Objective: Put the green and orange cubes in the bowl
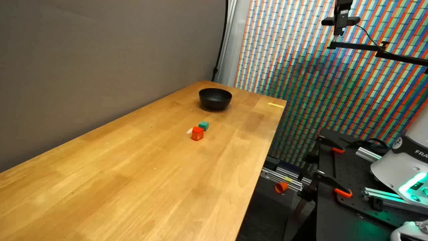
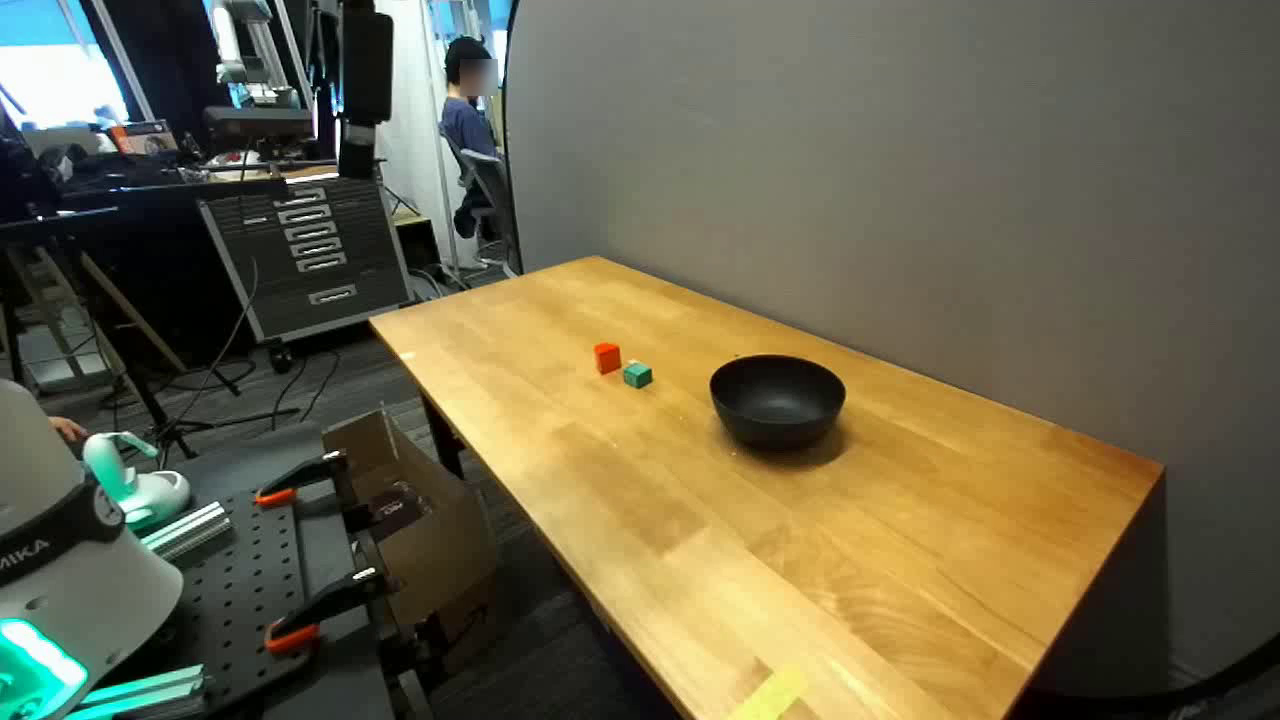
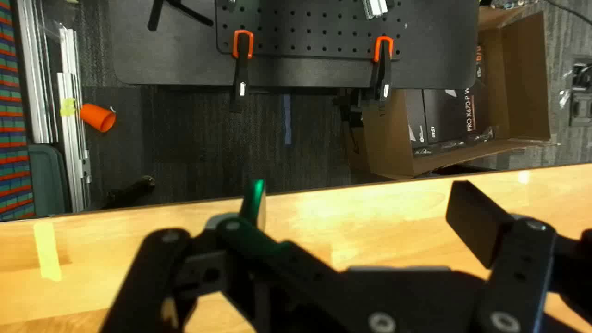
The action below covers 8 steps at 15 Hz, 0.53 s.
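Claw (image 3: 360,206) wide, green cube (image 2: 637,375) & orange cube (image 2: 607,358), prob just apart, on tbl (image 2: 900,540) nr bowl (image 2: 773,428).

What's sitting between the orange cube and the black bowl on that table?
The green cube lies between the orange cube and the black bowl, nearer the orange one; both exterior views show it.

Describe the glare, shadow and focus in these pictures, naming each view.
Wrist view: pale glare on the table, and the close-up gripper looks soft; both exterior views: a shadow beneath the bowl; an exterior view: a green light strip bleaches nearly white, and a person's face is blurred.
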Available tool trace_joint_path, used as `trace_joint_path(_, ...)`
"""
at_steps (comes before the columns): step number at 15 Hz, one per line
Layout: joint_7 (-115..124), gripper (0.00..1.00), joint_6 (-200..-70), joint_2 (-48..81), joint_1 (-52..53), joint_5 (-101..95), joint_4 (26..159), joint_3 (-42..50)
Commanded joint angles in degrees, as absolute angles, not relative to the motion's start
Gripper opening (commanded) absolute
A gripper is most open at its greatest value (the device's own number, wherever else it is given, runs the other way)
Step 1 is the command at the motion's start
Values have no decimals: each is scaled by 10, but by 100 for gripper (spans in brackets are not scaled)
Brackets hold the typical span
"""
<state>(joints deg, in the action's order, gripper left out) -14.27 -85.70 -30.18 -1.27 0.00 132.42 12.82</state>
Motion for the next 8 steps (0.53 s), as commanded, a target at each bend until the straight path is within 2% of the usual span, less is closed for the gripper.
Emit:
trace_joint_path(1,-148,100,-856,-300,-26,4,1322,118)
trace_joint_path(6,-144,100,-855,-296,-24,-1,1315,111)
trace_joint_path(8,-105,100,-943,-280,-29,-2,1339,97)
